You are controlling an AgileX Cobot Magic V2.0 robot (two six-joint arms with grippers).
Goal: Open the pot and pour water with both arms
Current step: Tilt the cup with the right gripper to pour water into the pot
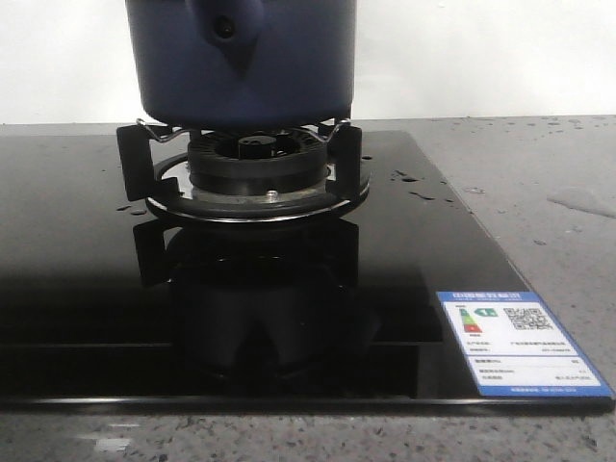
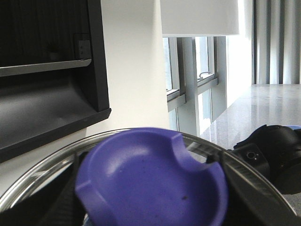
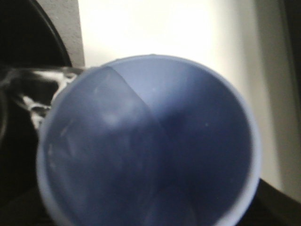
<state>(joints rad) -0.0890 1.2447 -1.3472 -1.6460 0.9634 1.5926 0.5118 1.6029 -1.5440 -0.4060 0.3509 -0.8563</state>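
Note:
The dark navy pot point(image 1: 241, 67) stands on the burner at the top middle of the front view, its pointed handle mount with a round hole point(image 1: 226, 29) facing me; its top is cut off. No gripper shows in that view. In the left wrist view my left gripper point(image 2: 150, 207) is shut on the purple-blue knob point(image 2: 150, 183) of a glass lid with a metal rim point(image 2: 42, 176), held up in the air. In the right wrist view a light-blue cup point(image 3: 150, 141) fills the frame, mouth toward the camera, held in my right gripper point(image 3: 148, 207), whose fingers are hidden.
The burner and its pan support point(image 1: 250, 168) sit on a black glass cooktop point(image 1: 87, 269) with an energy label point(image 1: 520, 342) at the front right. Water drops lie on the grey counter point(image 1: 577, 202). A dark range hood point(image 2: 47, 70) and a window point(image 2: 197, 70) show behind the lid.

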